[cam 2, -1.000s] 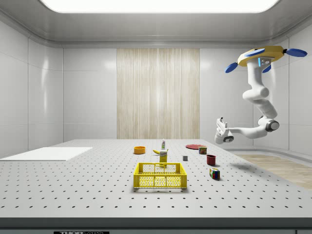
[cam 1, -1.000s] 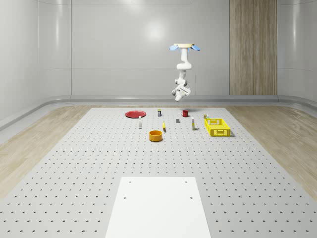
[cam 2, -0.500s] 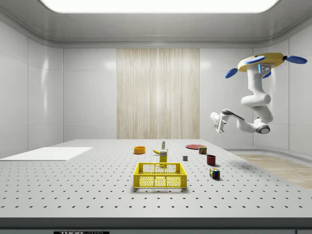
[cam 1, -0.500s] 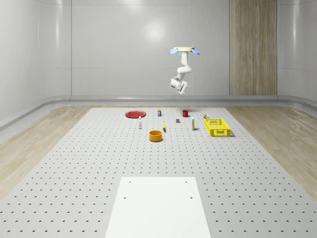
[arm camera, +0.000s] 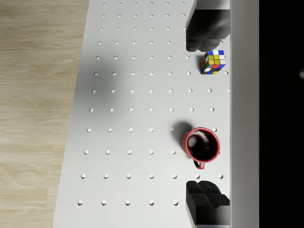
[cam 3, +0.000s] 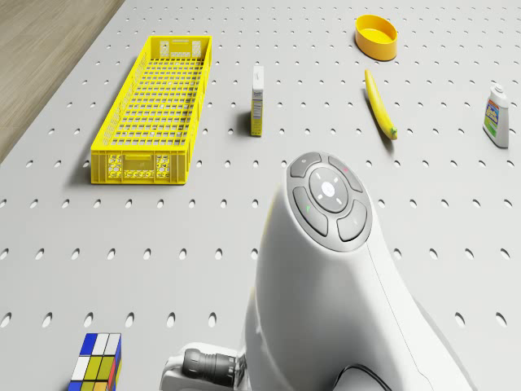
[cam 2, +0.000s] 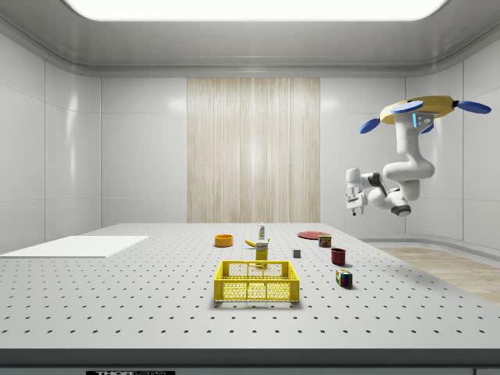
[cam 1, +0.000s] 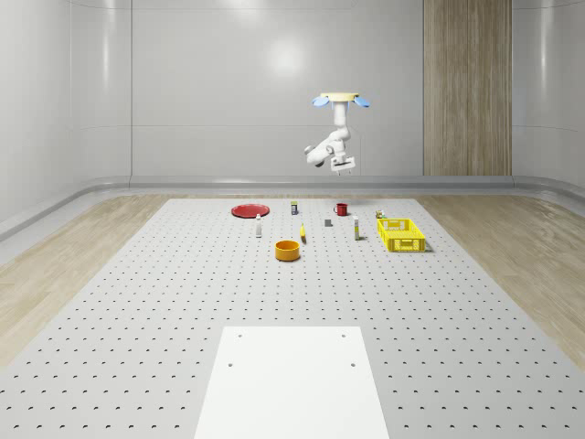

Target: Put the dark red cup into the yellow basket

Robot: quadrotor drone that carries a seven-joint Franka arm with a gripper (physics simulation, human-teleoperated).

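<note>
My drone (cam 2: 423,110) hovers high over the table's far edge. Since a second ago the arm has folded upward, so the gripper (cam 2: 356,205) now points down, fingers (arm camera: 205,199) spread and empty, well above the cup (arm camera: 203,144). The cup stands upright on the table (cam 1: 183,302), near the cube (arm camera: 212,62), well apart from the basket (cam 1: 401,234). Descent comes next, I judge.

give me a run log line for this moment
drone: hovering above table | fingers: open, high over dark red cup | yellow basket: empty
</note>
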